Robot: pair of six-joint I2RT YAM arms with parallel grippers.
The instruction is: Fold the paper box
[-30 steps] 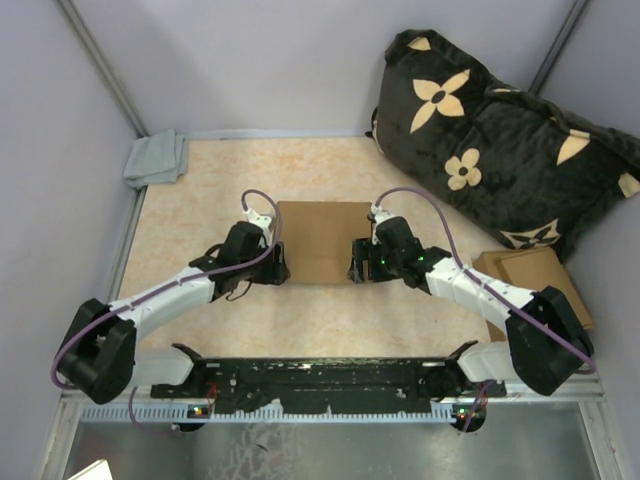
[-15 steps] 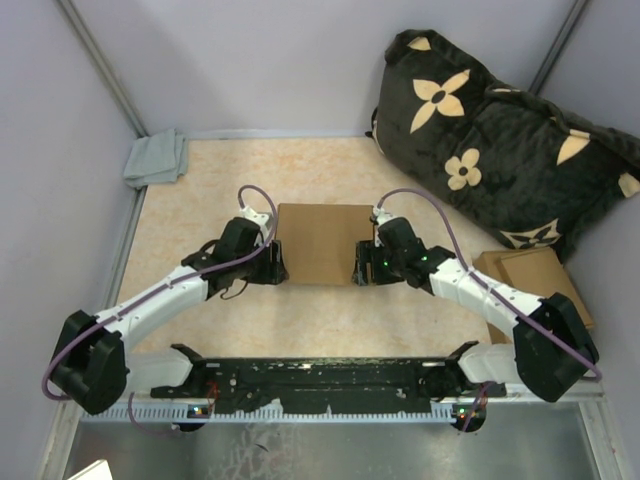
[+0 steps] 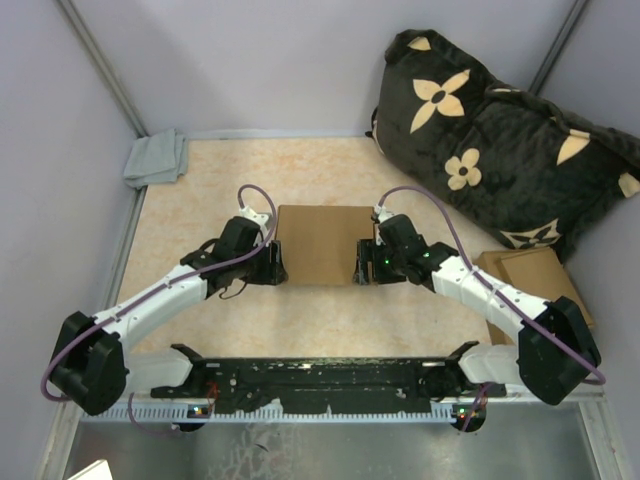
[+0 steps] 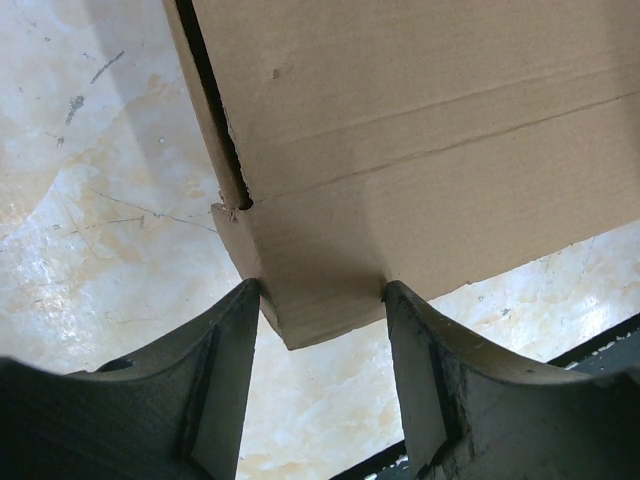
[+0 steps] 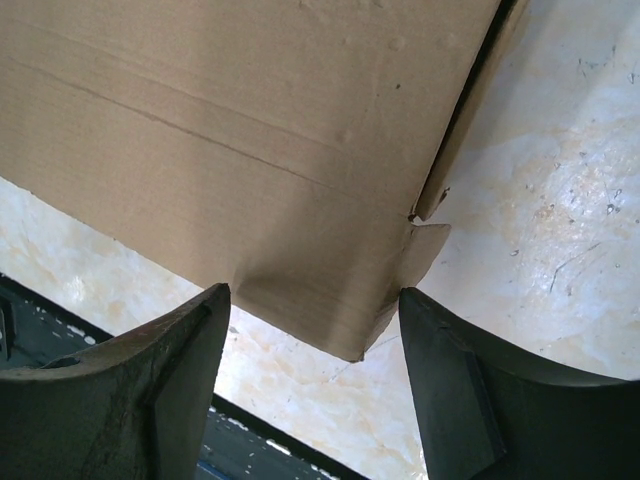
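- Both arms have shifted slightly since a second ago: the rear links swung outward, and the left gripper and right gripper settled closer onto their corners. The plain brown, shallow cardboard paper box has shifted slightly to the front and right.
- It lies flat at the middle of the pale marbled table, between the two wrists, with its lid panel down.
- Left gripper: the fingers stand partly apart and pinch the near left corner of the paper box. Cardboard fills the gap and meets both pads.
- Right gripper: it does the same at the near right corner. Both pads appear to touch the board, though that grip looks lighter.
- Judged step: holding the front edge by both corners, probably to tuck or lift it.
- Risk: both held corners already look softly dented, so a harder squeeze could crush them instead of bending along the crease lines.
- Risk: if one arm moves ahead of the other, the panel may twist, and the small side tab could spring out.
- Risk: with so little cardboard between the pads, a corner could slip free.
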